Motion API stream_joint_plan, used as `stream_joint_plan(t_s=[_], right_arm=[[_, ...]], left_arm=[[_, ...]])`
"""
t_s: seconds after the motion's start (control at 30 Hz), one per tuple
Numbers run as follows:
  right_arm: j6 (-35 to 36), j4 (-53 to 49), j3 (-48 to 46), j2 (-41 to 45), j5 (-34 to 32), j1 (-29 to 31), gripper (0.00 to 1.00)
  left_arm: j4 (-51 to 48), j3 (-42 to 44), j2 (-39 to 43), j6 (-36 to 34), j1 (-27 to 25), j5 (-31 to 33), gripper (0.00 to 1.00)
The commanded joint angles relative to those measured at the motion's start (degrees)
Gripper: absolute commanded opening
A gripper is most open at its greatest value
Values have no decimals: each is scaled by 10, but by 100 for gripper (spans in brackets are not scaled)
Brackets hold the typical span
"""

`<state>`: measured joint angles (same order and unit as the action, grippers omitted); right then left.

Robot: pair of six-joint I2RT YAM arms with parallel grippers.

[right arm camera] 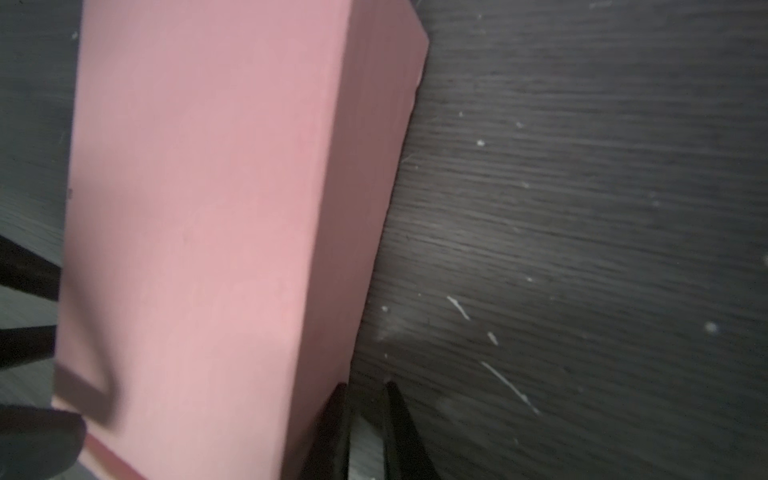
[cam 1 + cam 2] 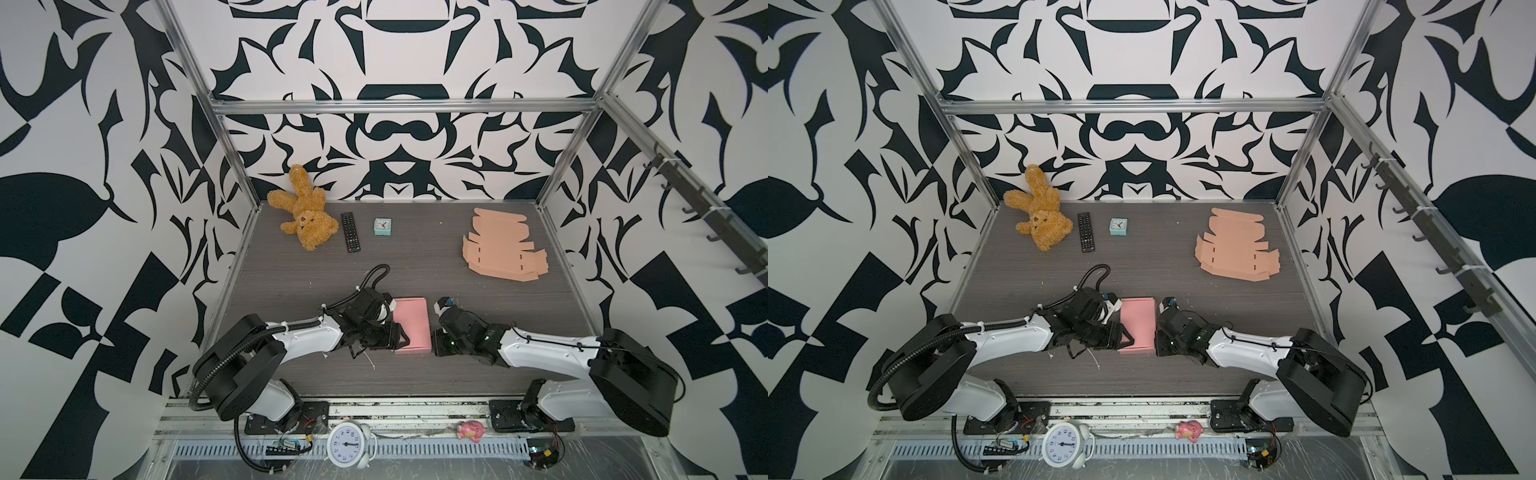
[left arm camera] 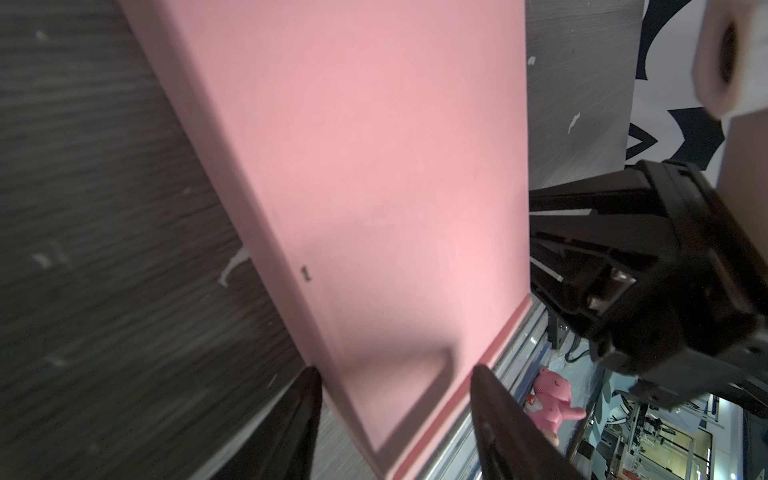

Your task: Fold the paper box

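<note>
Near the front of the counter (image 2: 415, 266), the pink paper box (image 2: 411, 324) is found lying flat and closed up. The left end effector (image 3: 394, 372) is spread open over its near corner, nothing gripped; the right end effector (image 1: 365, 386) is almost clenched on nothing, just beside the right wall. Box is judged light, thin-walled, easily dented, smooth; grip is best taken across the side walls near a corner.
</note>
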<state>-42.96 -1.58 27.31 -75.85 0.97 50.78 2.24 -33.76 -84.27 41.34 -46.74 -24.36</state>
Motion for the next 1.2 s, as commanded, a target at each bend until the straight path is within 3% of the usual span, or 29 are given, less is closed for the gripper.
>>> stream_joint_plan(t_s=[0.0,0.27,0.37,0.47,0.63,0.87,1.17], right_arm=[[-6,89,7,3,48,20,18],[4,38,-25,44,-3,12,19],[9,33,-35,54,-7,2,20],[9,29,-40,71,-7,-13,20],[31,20,-25,72,7,-49,20],[50,47,6,34,45,-113,18],[80,85,54,-48,76,-150,13]], left_arm=[[45,11,13,4,-13,-26,60],[28,36,34,-1,-4,-13,65],[27,44,40,-4,11,-18,75],[17,41,46,-13,20,-23,78],[-21,22,59,-44,47,-28,79],[-29,-15,35,-77,119,-87,79],[-32,-83,-36,-95,133,-106,74]])
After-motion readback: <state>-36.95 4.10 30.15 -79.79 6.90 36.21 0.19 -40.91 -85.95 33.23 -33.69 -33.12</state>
